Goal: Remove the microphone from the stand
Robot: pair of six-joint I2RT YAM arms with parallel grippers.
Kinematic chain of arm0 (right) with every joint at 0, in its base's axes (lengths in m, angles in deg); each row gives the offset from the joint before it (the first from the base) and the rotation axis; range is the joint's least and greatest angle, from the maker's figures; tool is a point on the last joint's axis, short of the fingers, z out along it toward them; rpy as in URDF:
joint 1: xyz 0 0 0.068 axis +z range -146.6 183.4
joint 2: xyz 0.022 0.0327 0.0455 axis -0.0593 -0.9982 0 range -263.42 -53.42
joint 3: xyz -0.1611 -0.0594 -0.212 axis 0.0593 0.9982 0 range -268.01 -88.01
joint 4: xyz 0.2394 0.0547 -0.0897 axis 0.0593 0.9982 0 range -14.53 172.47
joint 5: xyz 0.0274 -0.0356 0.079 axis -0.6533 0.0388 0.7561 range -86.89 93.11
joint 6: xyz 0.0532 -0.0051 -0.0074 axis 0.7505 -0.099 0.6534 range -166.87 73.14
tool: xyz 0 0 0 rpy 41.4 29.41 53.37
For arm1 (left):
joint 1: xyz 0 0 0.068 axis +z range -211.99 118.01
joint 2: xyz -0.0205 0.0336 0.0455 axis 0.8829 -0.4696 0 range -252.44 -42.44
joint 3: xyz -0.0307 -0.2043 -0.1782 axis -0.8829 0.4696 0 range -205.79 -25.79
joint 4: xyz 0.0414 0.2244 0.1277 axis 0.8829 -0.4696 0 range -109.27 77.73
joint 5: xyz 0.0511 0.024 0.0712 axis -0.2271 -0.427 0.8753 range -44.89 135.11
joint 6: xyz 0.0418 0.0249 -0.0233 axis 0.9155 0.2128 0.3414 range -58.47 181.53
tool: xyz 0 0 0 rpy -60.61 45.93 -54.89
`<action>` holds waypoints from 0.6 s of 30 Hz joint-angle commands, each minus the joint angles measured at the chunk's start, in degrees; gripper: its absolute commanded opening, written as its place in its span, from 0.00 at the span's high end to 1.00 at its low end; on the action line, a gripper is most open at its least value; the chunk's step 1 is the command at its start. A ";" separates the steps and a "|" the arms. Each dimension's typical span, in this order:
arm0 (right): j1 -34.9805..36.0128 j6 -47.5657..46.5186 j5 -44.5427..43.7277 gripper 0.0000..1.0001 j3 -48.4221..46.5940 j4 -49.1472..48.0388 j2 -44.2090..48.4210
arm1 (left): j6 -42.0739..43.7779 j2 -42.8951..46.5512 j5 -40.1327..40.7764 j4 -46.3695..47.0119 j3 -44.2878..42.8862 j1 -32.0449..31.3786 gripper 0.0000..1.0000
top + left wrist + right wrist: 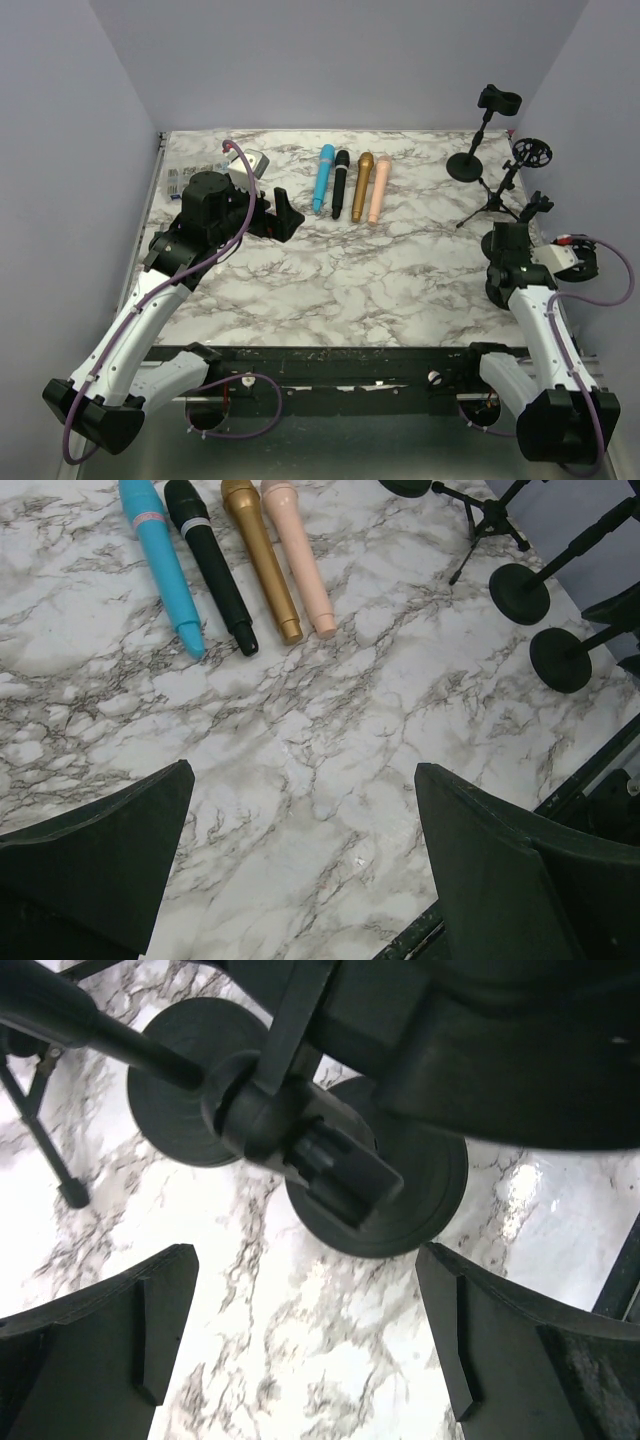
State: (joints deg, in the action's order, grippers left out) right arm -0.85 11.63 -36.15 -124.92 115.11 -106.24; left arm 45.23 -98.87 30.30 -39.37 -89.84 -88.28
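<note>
Both the left gripper [303, 768] and right gripper [305, 1250] spread wide and empty, the blue microphone [323, 178], black microphone [341, 181], gold microphone [362, 184] and pink microphone [380, 188] lie side by side on the marble table [400, 270], well apart from the stands [466, 167] at its far right corner.

Four microphones [341, 184] flat, side by side, mid-table; black stands [466, 166] upright far right, perhaps four.

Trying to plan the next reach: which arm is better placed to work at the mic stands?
Right. The right tool, open, hangs directly over the stands' round bases and a clip; the left tool, also open, sits far off by the four loose microphones.
</note>
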 commanded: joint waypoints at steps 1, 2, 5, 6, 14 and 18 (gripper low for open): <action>-0.36 1.84 5.07 0.00 -4.37 9.16 4.53 | -0.05 1.03 -0.85 0.38 -0.28 -0.24 0.05; -0.33 1.39 6.37 0.00 -5.22 10.10 5.16 | 0.01 1.12 -0.74 0.29 -0.28 -0.25 0.05; -0.37 0.12 10.76 0.00 -6.32 11.72 6.05 | 0.12 1.40 -0.40 0.20 -0.28 -0.26 0.05; -0.37 -0.37 12.63 0.00 -6.38 11.66 6.38 | 0.12 1.49 -0.47 0.22 -0.26 -0.26 0.05; -0.36 -7.61 26.95 0.00 -5.90 11.09 10.45 | -0.14 0.88 -1.19 0.15 -0.40 -0.26 0.05; -0.32 -15.06 38.40 0.00 -3.65 6.58 13.28 | -0.14 1.13 -1.19 0.20 -0.32 -0.19 0.05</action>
State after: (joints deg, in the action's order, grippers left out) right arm -0.85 4.84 -11.91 -130.01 124.53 -95.22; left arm 45.23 -98.47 30.25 -39.37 -89.84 -88.28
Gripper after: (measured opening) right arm 0.998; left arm 0.954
